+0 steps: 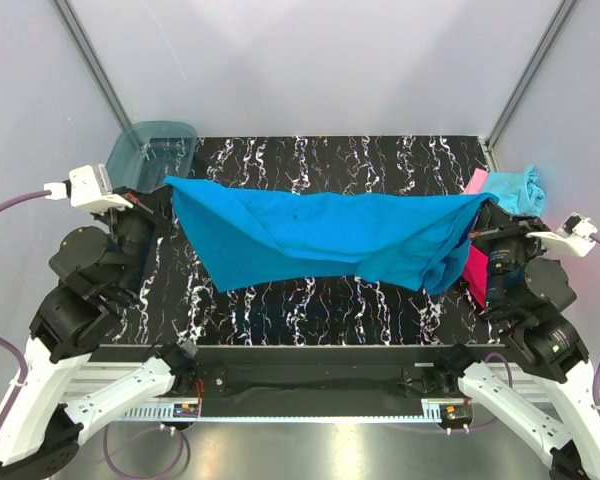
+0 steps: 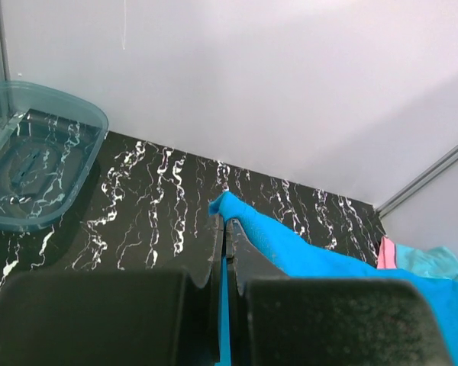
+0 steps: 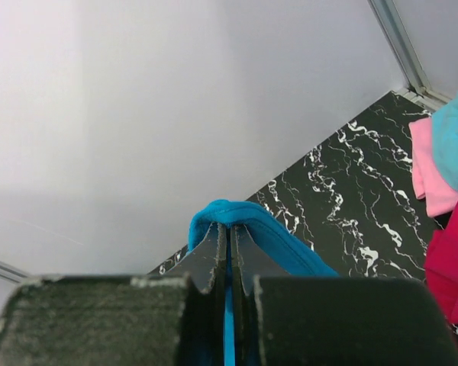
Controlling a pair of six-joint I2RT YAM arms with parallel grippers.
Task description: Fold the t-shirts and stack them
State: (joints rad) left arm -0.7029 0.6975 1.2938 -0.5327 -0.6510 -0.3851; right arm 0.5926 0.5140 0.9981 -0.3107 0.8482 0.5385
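Along the bottom of the top view, a metal rail [image 1: 310,412] is running across the near edge between the arm bases. Above it the tabletop [image 1: 310,305], black with white marbled veins, is filling the middle of the frame. The blue tee [image 1: 320,235] is hanging stretched over it from left to right, sagging in the middle. The left fingers [image 2: 214,255] are pinching one corner tight at the left, and the right fingers [image 3: 216,255] are clamping the other end at the right. At the right edge the red tee [image 1: 476,272] is lying beside the right arm, with the pink tee [image 1: 477,181] and aqua tee [image 1: 517,188] bunched behind it. In the upper left a teal bin [image 1: 152,150] is sitting at the far corner. Pale grey walls [image 1: 310,60] are closing in the back, with metal posts [image 1: 88,62] slanting up at the corners.
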